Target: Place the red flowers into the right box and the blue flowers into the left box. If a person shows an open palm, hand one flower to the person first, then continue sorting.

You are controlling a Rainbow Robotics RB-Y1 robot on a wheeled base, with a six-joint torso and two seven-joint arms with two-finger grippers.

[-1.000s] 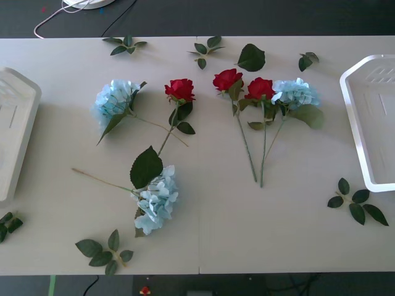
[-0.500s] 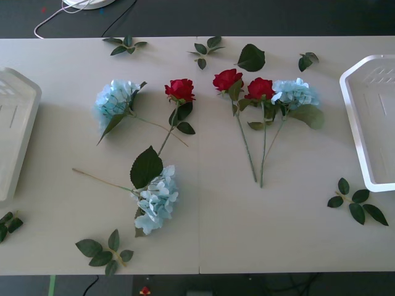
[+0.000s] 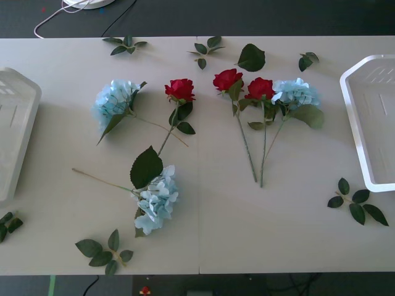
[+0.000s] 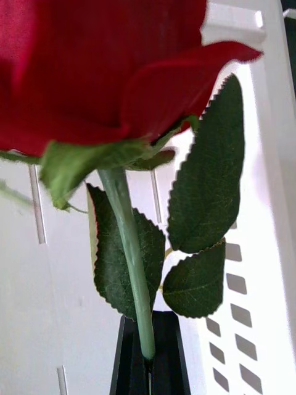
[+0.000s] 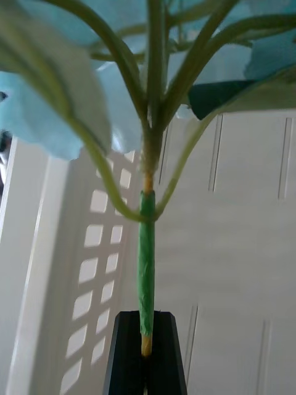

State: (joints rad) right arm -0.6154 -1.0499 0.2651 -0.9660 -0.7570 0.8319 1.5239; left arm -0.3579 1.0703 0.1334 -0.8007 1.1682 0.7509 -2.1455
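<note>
In the right wrist view my right gripper (image 4: 148, 365) has its black fingers shut on the stem of a red flower (image 4: 105, 68), held over the slotted white floor of the right box (image 4: 259, 203). My left gripper (image 5: 146, 364) is shut on the green stem of a blue flower (image 5: 37, 117), with the left box (image 5: 240, 234) behind it. On the table in the front view lie three red flowers (image 3: 180, 89) (image 3: 227, 79) (image 3: 260, 87) and three blue flowers (image 3: 115, 98) (image 3: 295, 92) (image 3: 156, 198). The left box (image 3: 15, 132) and right box (image 3: 352, 123) stand at the table's ends.
Loose green leaf sprigs (image 3: 105, 250) (image 3: 355, 203) (image 3: 126, 44) (image 3: 207, 48) lie around the table's edges, and a single large leaf (image 3: 251, 58) lies at the back. White and black cables (image 3: 74, 9) run behind the table's far edge.
</note>
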